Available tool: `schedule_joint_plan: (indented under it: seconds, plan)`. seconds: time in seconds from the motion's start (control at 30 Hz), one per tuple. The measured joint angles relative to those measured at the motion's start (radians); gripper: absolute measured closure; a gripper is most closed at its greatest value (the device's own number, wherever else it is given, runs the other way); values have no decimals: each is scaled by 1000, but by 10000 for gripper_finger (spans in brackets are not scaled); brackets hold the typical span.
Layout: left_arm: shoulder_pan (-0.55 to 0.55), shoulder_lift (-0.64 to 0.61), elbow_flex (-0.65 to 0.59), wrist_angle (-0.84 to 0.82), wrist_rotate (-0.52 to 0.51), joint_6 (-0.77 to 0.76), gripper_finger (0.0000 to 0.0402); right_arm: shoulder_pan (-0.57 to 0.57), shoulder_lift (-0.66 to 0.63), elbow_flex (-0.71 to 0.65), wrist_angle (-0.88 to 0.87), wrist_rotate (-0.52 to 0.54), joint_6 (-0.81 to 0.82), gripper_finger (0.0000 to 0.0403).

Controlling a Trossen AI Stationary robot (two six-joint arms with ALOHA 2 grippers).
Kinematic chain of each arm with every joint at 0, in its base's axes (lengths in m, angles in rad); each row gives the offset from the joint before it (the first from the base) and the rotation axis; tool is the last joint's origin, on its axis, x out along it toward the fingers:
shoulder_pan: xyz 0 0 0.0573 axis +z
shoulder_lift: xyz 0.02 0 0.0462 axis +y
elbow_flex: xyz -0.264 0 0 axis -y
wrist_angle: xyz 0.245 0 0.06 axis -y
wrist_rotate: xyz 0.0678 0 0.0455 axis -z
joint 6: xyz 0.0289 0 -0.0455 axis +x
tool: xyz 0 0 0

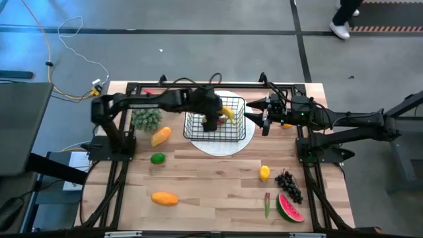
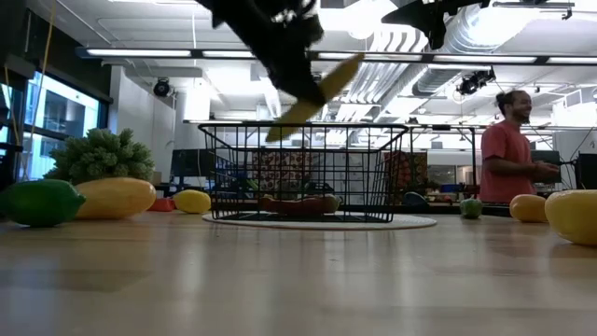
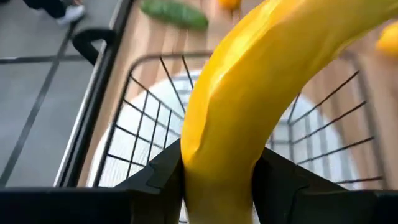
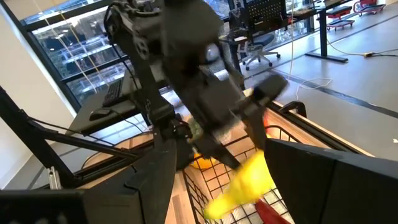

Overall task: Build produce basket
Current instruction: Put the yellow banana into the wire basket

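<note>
We've got the left claw clamped on the banana over the basket, right claw apart beside it, most produce still on the counter.

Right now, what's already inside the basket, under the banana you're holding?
Low view shows one red piece on the basket floor. The left gripper holds the banana above; from overhead it hides part of the floor.

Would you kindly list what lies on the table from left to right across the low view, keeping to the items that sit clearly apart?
Green lime → large yellow mango → small yellow fruit → black wire basket on its white plate → small green fruit → yellow fruit → yellow fruit at the right edge.
</note>
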Motion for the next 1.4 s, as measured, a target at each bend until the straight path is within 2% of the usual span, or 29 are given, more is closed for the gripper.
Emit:
schedule_joint_plan:
  seconds: [0.4, 0.83, 1.4]
  plan:
    - [6, 188, 1, -18, 12, 84, 264, 0, 0, 0, -5, 4, 3, 176]
    - [7, 213, 0, -78, -30, 18, 264, 0, 0, 0, -5, 3, 3, 176]
    - [5, 223, 0, -138, -18, 31, 255, 0, 0, 0, -9, 2, 1, 176]
